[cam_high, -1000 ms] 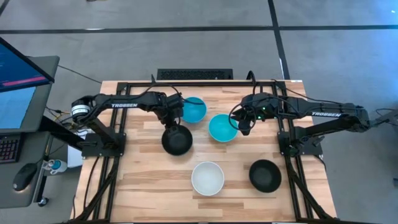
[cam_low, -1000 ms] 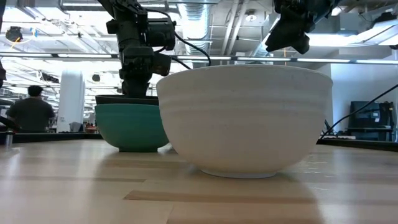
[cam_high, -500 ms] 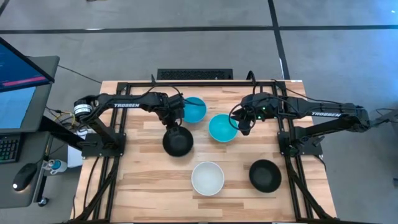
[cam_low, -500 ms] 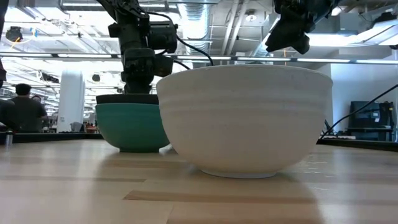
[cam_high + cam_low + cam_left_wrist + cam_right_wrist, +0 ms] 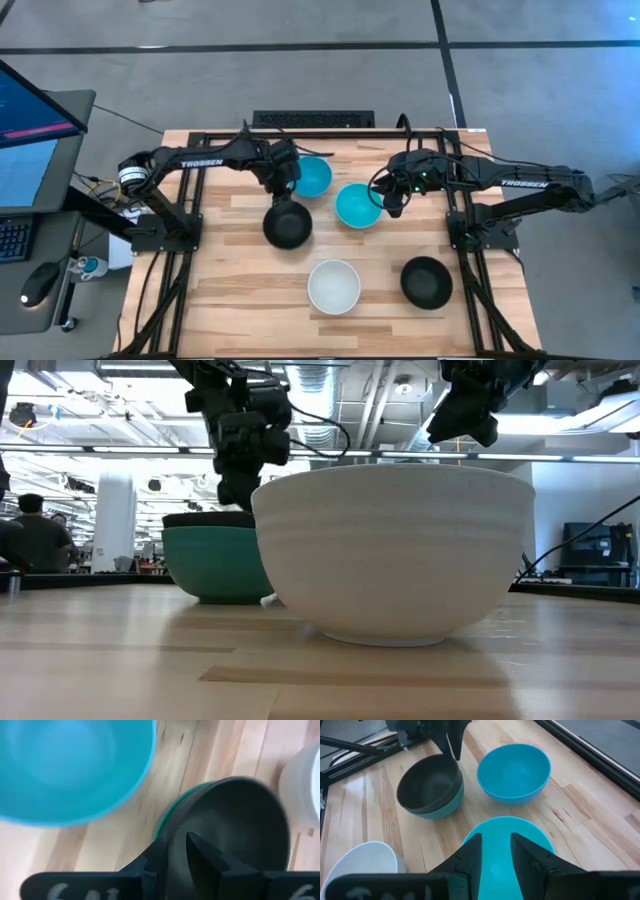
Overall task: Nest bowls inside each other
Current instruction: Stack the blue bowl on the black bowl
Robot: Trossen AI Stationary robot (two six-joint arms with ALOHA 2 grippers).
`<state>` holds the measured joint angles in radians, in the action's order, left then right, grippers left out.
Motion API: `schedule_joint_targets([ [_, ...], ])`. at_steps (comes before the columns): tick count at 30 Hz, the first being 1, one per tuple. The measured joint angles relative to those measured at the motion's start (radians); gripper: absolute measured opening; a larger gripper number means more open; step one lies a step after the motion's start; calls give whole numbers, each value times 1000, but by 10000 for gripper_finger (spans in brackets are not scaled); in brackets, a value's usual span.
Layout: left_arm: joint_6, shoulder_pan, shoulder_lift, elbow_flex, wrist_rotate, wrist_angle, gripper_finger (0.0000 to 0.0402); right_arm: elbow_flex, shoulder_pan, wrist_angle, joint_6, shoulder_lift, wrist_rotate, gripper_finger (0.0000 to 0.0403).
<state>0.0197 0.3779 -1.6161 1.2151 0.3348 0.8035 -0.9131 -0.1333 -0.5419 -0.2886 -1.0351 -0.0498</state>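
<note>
A black bowl (image 5: 287,226) sits tilted inside the dark teal bowl (image 5: 215,565), which stands on the table left of centre. My left gripper (image 5: 282,200) is at this stack's far rim, shut on the black bowl. My right gripper (image 5: 392,205) hovers open over the right rim of the cyan bowl (image 5: 356,206), well above it in the low view (image 5: 465,425). The blue bowl (image 5: 313,176) stands at the far side. The white bowl (image 5: 334,286) and the second black bowl (image 5: 427,281) stand near the front. My left gripper (image 5: 177,852) has the black bowl's far rim (image 5: 174,827) between its two fingers, one finger inside the bowl and one outside. The fingers come from above, pointing down. The black bowl lies tilted in the teal bowl (image 5: 445,807), which rests on the table.
The blue bowl (image 5: 514,772) stands close beside the left gripper, and the cyan bowl (image 5: 507,840) lies just right of the stack. Black frame rails (image 5: 190,200) run along both table sides. Bare wood lies at the near left (image 5: 220,300).
My left gripper has moved a little toward the table's right and far edge and has risen somewhat. The teal bowl with the black bowl in it has slid slightly toward the right along the table.
</note>
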Motion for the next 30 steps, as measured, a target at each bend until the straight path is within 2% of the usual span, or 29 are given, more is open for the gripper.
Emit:
schedule_joint_targets([
  [5, -18, 6, 0, 71, -22, 8, 59, 0, 0, 0, 0, 0, 0, 124],
  [8, -69, 19, 0, 110, -125, 21, 59, 0, 0, 0, 0, 0, 0, 124],
  [10, -80, 42, 0, 123, -158, 22, 59, 0, 0, 0, 0, 0, 0, 124],
  [21, -43, 195, -23, 125, -159, 25, 59, 0, -36, 0, 9, 0, -1, 124],
  [30, -24, 195, -160, 124, -103, -3, 59, 0, -54, 3, 10, 0, -2, 124],
])
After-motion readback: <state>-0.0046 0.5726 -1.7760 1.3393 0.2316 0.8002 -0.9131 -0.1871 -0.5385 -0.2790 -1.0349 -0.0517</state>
